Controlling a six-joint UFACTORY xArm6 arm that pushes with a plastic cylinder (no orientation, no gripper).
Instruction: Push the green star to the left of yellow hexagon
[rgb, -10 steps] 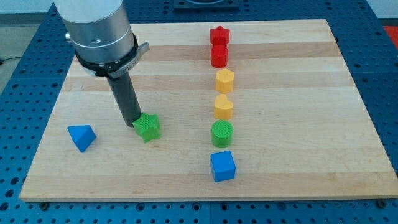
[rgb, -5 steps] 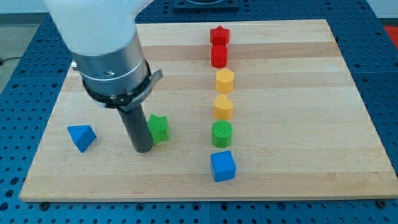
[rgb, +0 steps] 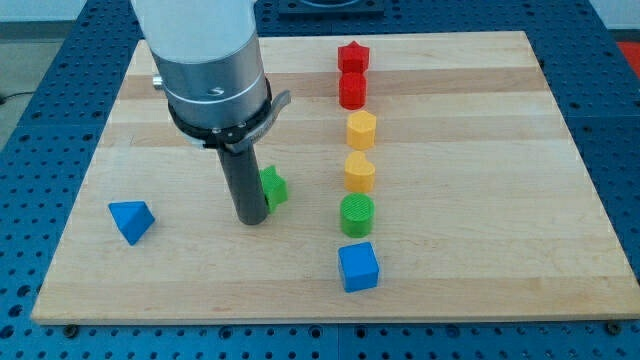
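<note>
Pale wooden board (rgb: 480, 250) carrying a blue triangle (rgb: 131, 220) near the left edge, green star (rgb: 272, 186) mid-board, and toward the right a column: red star (rgb: 352, 56), red block (rgb: 352, 90) (shape unclear), yellow hexagon, yellow heart, green cylinder (rgb: 357, 214), blue cube (rgb: 358, 266) nearest the bottom edge.

Pale wooden plank table (rgb: 470, 230), light maple-like grain w/ lengthwise strips, fills most of view. Around it on all sides a blue metal perforated base plate (rgb: 30, 150) w/ regular hole grid. Lighting even, soft, w/ faint shadows. No walls or windows in view.
</note>
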